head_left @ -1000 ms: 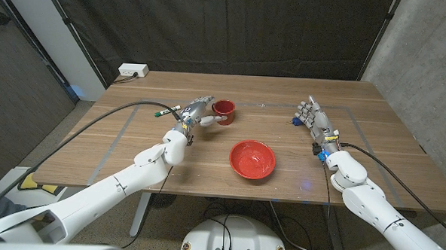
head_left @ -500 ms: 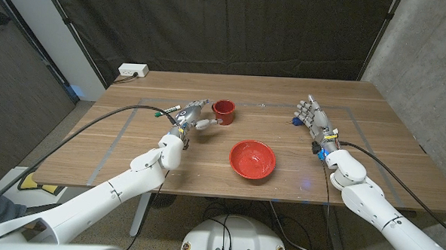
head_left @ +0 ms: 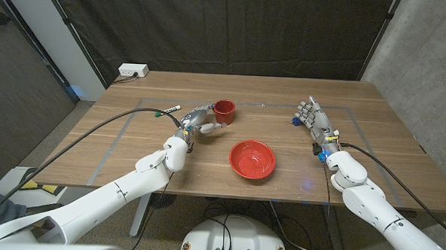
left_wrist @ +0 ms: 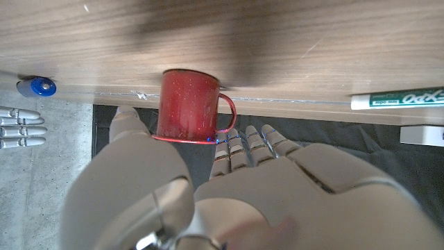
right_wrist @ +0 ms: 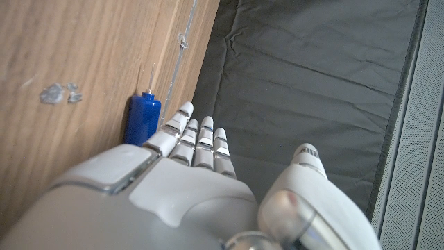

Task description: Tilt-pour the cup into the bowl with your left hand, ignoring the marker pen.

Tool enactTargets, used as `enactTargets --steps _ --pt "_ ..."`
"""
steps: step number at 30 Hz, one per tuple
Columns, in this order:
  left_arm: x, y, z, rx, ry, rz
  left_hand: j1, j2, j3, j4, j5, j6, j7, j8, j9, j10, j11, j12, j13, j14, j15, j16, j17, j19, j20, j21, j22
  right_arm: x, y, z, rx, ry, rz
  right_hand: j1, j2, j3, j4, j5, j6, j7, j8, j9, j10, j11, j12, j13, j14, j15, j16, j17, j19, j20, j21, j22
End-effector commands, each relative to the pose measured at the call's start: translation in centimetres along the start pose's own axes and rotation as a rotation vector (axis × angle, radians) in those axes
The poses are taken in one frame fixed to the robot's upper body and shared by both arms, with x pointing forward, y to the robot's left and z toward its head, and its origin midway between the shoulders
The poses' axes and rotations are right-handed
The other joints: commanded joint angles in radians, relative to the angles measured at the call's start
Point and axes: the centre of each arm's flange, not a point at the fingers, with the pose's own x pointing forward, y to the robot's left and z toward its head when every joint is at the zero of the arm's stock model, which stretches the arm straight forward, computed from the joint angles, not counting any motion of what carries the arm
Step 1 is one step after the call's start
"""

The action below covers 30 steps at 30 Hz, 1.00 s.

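A red speckled cup [head_left: 224, 110] [left_wrist: 186, 104] stands upright on the wooden table, beyond and to the left of the red bowl [head_left: 252, 159]. My left hand [head_left: 200, 119] [left_wrist: 208, 194] is just left of the cup with its fingers apart: the thumb [left_wrist: 129, 122] reaches along one side and the fingers [left_wrist: 248, 144] sit by the handle, holding nothing. A green-capped marker pen [head_left: 165, 110] [left_wrist: 398, 99] lies left of that hand. My right hand [head_left: 314, 118] [right_wrist: 187, 180] waits at the right with fingers stretched out, empty.
A small blue object [head_left: 293, 121] [right_wrist: 142, 118] [left_wrist: 37, 87] lies on the table just beside my right hand's fingertips. A white power strip [head_left: 132, 71] sits at the table's far left corner. Tape lines mark a rectangle on the tabletop.
My left hand has dipped slightly and closed in beside the cup, and its forearm has swung a little to the right. Cup, bowl, marker and right hand have not moved.
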Motion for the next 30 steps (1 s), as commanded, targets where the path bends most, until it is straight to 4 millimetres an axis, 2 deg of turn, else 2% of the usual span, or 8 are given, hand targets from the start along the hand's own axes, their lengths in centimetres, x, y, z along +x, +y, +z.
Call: enactTargets --steps 1,15,30 --pt "0.7 -0.6 -0.3 0.02 0.019 -0.016 0.001 -0.003 -0.009 0.0 -0.003 0.012 0.0 0.005 0.004 0.008 -0.004 0.004 0.005 0.001 -0.004 0.007 0.003 0.001 -0.004 0.005 0.004 0.0 -0.3 0.0 -0.004 0.01 0.0 0.001 0.009 -0.005 0.0 0.006 0.004 -0.003 0.003 0.003 0.005 -0.002 0.007 0.004 0.011 -0.003 0.003 0.003 0.006 0.003 0.001 0.004" --pt "2.1 -0.3 -0.5 0.024 0.014 -0.02 0.003 -0.001 -0.011 0.0 -0.003 0.018 0.0 0.006 0.004 0.01 -0.001 0.005 0.005 0.004 -0.005 0.008 0.003 0.003 -0.006 0.007 0.004 0.2 -0.4 0.3 -0.014 0.009 -0.005 0.001 0.009 -0.006 0.0 0.006 0.005 -0.003 0.003 0.003 0.006 -0.001 0.007 0.004 0.011 -0.003 0.003 0.003 0.006 0.003 0.001 0.004" --pt "5.0 -1.1 1.3 0.021 -0.039 -0.049 0.004 0.001 -0.014 0.001 -0.003 0.021 0.0 0.007 0.004 0.013 -0.005 0.006 0.005 0.007 -0.009 0.01 0.003 0.004 -0.006 0.008 0.004 0.0 -0.7 -0.1 -0.005 0.014 -0.016 0.001 0.009 -0.007 0.0 0.006 0.005 -0.003 0.003 0.003 0.006 -0.001 0.007 0.004 0.011 -0.004 0.003 0.003 0.006 0.004 0.001 0.004"
